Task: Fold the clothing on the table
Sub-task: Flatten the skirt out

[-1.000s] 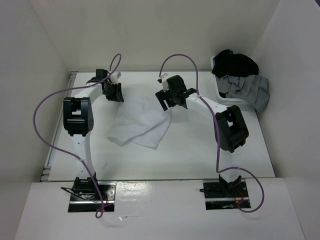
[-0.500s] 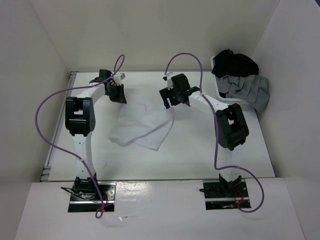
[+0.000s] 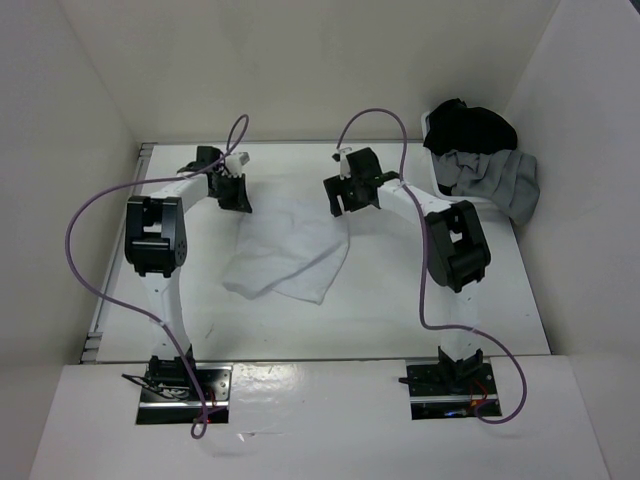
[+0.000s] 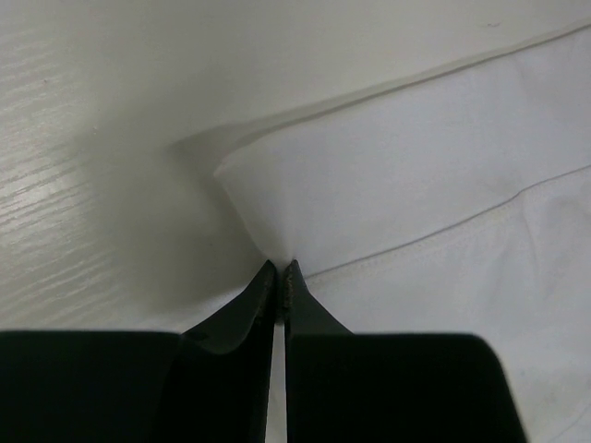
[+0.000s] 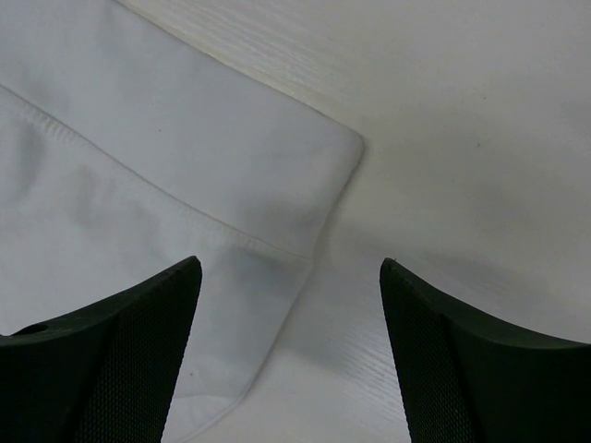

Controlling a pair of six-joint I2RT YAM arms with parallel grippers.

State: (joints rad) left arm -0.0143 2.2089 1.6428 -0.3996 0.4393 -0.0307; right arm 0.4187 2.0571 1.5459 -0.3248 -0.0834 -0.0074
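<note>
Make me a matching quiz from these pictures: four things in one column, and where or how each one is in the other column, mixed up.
Things:
1. left gripper
2. right gripper
3. clothing
4. black garment

Places or states:
A. heaped at the far right
B. fingers open above a hemmed corner
C. lying on the table between the two arms
D. fingers shut on a corner of white cloth

Pairs: 1-D, 2-B, 3-C, 4-A

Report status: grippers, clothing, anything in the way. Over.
Left gripper shut on clothing corner. Right gripper open above another corner. Clothing rumpled, not yet folded. Garment pile far right, apart from it.
</note>
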